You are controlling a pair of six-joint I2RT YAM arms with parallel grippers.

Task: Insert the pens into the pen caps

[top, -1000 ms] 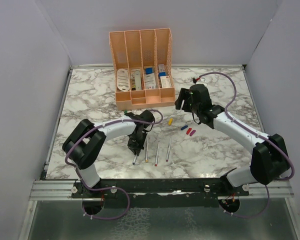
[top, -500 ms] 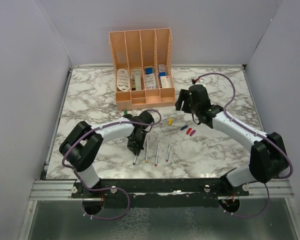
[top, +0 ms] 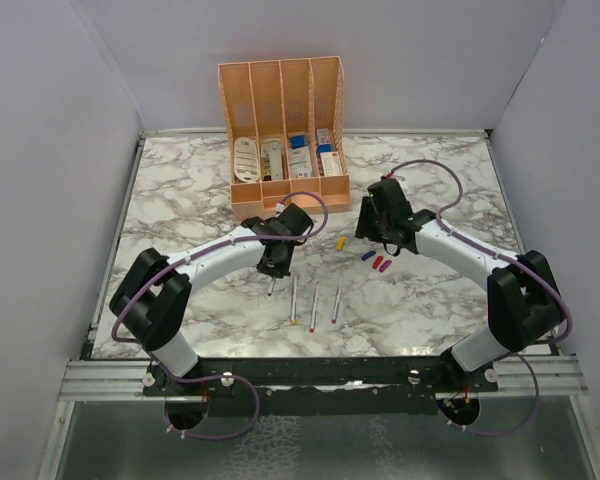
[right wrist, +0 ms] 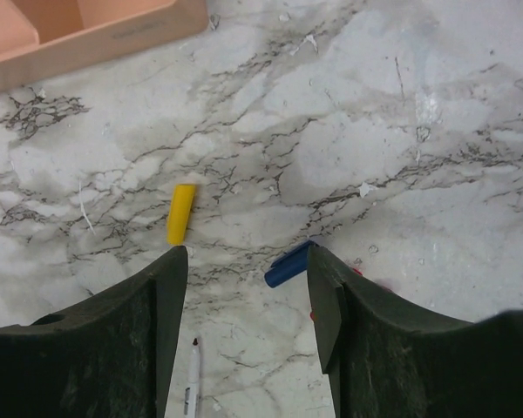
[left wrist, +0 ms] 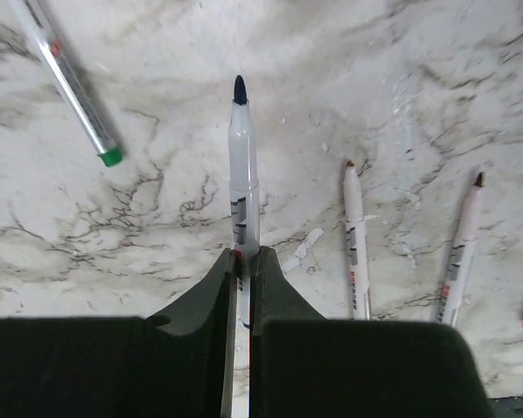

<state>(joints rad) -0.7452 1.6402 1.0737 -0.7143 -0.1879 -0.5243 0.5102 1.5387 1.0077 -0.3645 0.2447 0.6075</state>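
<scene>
My left gripper [top: 273, 268] [left wrist: 243, 254] is shut on a grey-white pen [left wrist: 243, 174] whose dark blue tip [left wrist: 239, 89] points away from the jaws, over the marble. Two more pens [left wrist: 356, 244] [left wrist: 460, 257] lie side by side to its right, and a green-ended pen [left wrist: 70, 87] lies at the upper left. Three loose pens [top: 313, 303] show in the top view. My right gripper [top: 373, 238] [right wrist: 246, 252] stands open just above the pen caps. The blue cap [right wrist: 288, 265] [top: 367, 255] lies below its right finger, and the yellow cap [right wrist: 180, 212] [top: 340, 243] lies just past its left finger. Red [top: 377, 263] and magenta [top: 385, 264] caps lie beside the blue one.
A peach organiser [top: 283, 140] [right wrist: 78, 26] with stubby white and blue items stands at the back of the marble table [top: 180, 200]. Grey walls close in the left, right and back sides. A pen tip [right wrist: 193, 348] shows between my right fingers.
My left arm has carried the pen away from the row, toward the organiser. My right gripper has come down and toward me over the caps, its jaws slightly narrower.
</scene>
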